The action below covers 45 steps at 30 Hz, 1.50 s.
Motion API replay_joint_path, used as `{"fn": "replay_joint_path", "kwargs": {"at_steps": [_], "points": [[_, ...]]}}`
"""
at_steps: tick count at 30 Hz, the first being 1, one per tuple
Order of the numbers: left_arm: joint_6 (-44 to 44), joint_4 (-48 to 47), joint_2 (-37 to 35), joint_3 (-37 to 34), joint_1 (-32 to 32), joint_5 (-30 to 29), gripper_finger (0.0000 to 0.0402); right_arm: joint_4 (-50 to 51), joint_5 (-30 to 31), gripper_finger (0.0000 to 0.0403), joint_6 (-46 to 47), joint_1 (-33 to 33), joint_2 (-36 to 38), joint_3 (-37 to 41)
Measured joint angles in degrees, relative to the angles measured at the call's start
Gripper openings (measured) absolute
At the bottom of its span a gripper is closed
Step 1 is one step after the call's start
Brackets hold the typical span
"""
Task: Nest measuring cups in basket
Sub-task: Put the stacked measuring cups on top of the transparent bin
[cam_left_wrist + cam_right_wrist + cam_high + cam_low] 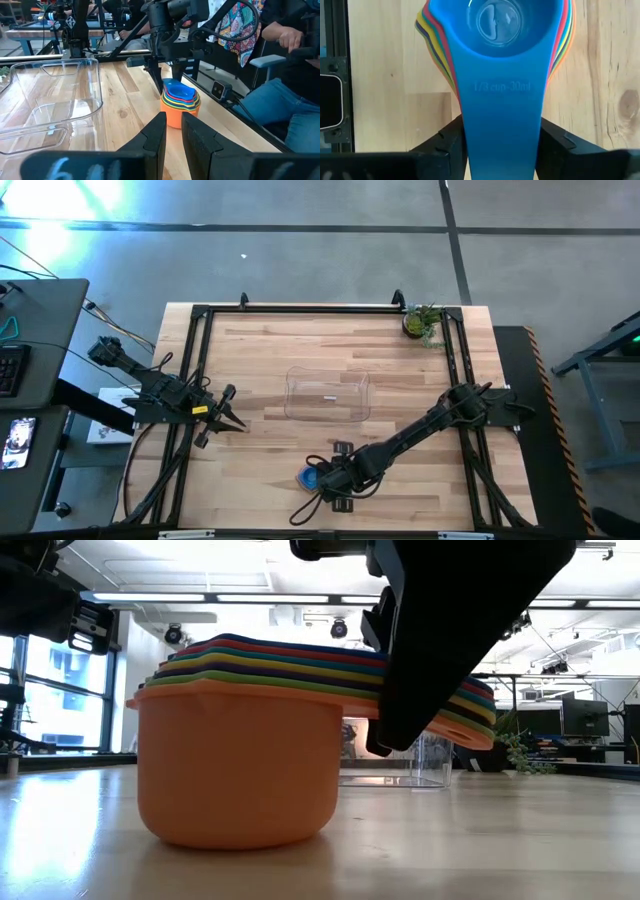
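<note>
While the measuring cups (180, 106) sit stacked on the table (260, 360) near the empty basket (328, 396), right tool (501, 137) is closing on their handles; top blue cup reads "1/3 cup 80ml". Left tool (171, 131) waits, nearly closed.

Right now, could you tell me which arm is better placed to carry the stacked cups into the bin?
The right. Its gripper sits at the stack of cups, fingers either side of the handles. The left gripper waits apart, beside the bin.
</note>
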<state>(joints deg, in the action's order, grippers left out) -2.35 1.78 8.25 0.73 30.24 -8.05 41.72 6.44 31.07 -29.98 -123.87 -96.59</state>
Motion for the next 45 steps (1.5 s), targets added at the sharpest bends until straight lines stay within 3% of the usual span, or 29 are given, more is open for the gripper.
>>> {"fn": "replay_joint_path", "kwargs": {"at_steps": [45], "points": [[0.0, -0.01, 0.01, -0.02, 0.01, -0.01, 0.0051, 4.3, 2.14, 0.0137, -1.09, 0.09, 0.07, -3.09]]}}
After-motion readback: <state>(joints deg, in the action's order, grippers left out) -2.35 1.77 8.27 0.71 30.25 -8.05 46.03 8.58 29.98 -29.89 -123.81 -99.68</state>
